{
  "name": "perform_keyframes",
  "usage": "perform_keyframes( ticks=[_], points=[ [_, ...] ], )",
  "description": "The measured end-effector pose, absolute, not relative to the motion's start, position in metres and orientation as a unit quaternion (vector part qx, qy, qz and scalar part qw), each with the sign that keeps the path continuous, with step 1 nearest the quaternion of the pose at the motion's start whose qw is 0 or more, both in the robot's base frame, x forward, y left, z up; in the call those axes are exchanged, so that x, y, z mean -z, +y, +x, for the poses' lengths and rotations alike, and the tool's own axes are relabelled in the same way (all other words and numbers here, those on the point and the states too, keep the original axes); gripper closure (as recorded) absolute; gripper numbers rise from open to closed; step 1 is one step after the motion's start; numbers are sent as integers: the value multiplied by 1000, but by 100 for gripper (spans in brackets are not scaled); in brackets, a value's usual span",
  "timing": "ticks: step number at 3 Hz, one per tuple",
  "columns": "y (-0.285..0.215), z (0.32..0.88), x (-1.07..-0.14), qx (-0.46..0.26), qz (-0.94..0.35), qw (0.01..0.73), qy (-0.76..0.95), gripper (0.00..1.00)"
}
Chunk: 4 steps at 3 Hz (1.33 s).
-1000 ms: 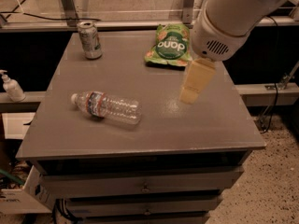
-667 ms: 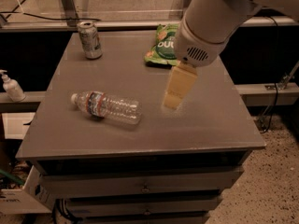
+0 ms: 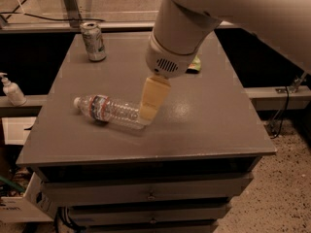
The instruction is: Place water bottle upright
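The water bottle (image 3: 109, 110) lies on its side on the grey table top (image 3: 204, 115), white cap pointing left, red-and-dark label band near the neck. My gripper (image 3: 148, 115) hangs down from the big white arm. Its cream-coloured tip is right at the bottle's base end, on the right side of the bottle, low over the table. It covers the bottle's bottom end.
A silver-green soda can (image 3: 93, 41) stands upright at the table's back left. A green snack bag (image 3: 195, 64) at the back is mostly hidden behind my arm. A small white pump bottle (image 3: 11, 90) stands on a ledge off the table's left.
My arm has swung left and down, from over the table's right middle to the bottle's base end. The bottle has not moved.
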<state>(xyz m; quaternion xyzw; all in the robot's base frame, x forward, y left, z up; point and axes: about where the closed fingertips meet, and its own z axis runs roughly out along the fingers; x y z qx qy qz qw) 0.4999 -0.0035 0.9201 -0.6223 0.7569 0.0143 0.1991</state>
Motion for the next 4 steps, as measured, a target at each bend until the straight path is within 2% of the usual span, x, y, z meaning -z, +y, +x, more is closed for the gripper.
perform_keyframes(
  ticks=[1,2,4],
  points=[
    [18,506,-913,-22,-627,196,754,0],
    [60,537,-888,-39,-641,180,745,0],
    [70,536,-873,-50,-638,176,748,0]
  ],
)
